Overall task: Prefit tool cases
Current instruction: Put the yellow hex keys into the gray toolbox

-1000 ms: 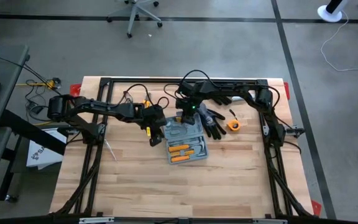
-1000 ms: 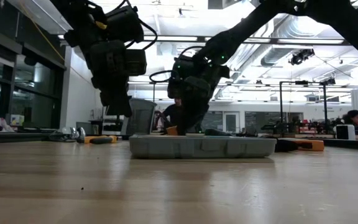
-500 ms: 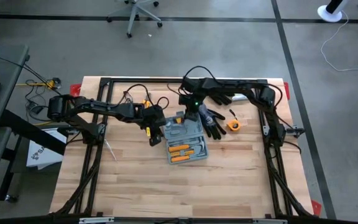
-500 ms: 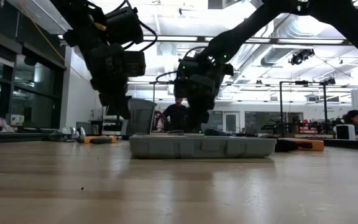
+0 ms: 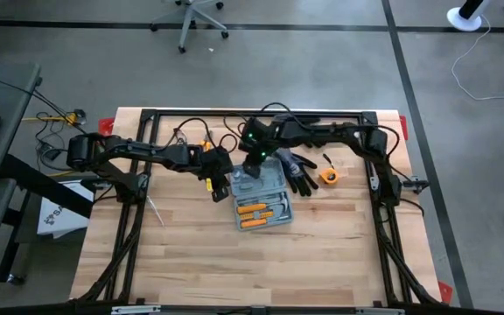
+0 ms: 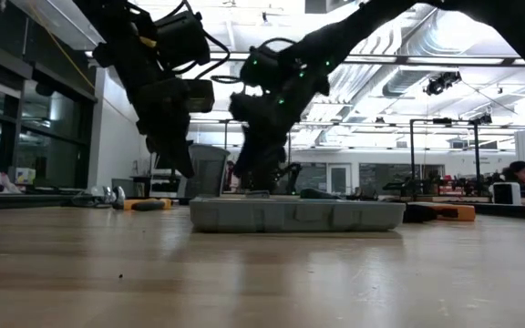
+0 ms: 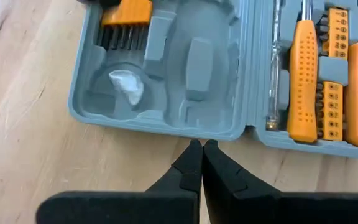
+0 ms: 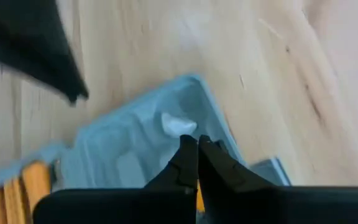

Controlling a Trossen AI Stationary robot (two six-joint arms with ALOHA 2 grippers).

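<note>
The grey-blue tool case lies open and flat on the wooden table, with both halves up. Orange-handled tools and bits fill one half. The other half has moulded hollows, an orange bit holder and a white scrap. My left gripper is shut and hangs just off the case's left rim, a little above the table. My right gripper is shut with nothing between its fingers. It hangs over the far half of the case.
Black-and-grey work gloves lie right of the case, and an orange tape measure lies beyond them. Cables run along the far edge. Bare wood stretches between the case and the near edge.
My right gripper has risen and swung toward the table's left over the far half of the case, and its wrist has turned. An orange thing that showed beside its fingers a second ago is now hidden in the low view. The case has stayed where it was.
</note>
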